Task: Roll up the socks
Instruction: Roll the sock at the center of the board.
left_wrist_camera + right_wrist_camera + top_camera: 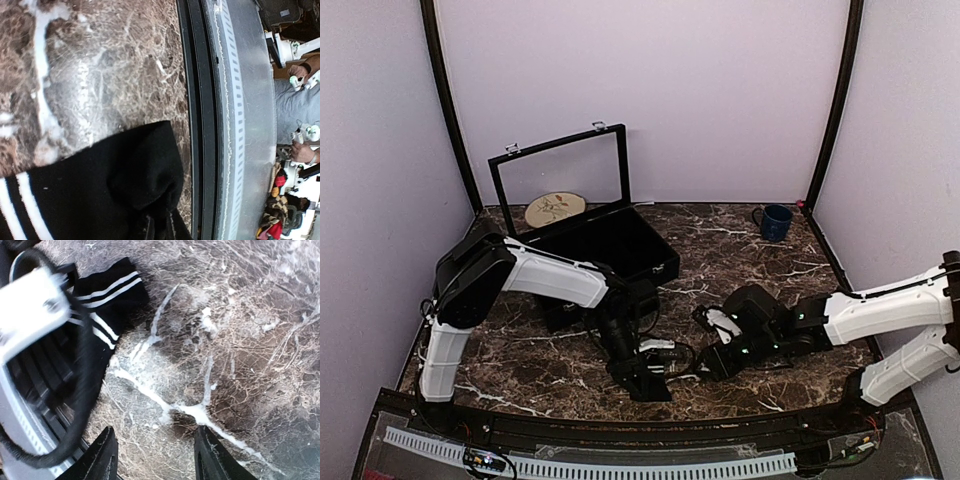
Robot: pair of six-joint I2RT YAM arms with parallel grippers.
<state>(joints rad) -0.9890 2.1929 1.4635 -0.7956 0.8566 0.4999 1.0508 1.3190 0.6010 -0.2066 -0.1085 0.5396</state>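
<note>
A black sock with white stripes lies on the marble table near its front edge; it shows in the top view as a dark sock between the two arms. My left gripper is shut on a bunched fold of this sock, its fingers mostly buried in the fabric. In the top view the left gripper is low over the table. My right gripper stands open over bare marble, just right of the sock's striped cuff, with nothing between its fingers. The right gripper sits close beside the left one.
An open black case with its lid raised stands at the back left, a round wooden disc behind it. A blue mug is at the back right. The table's black front rail runs just beside the sock.
</note>
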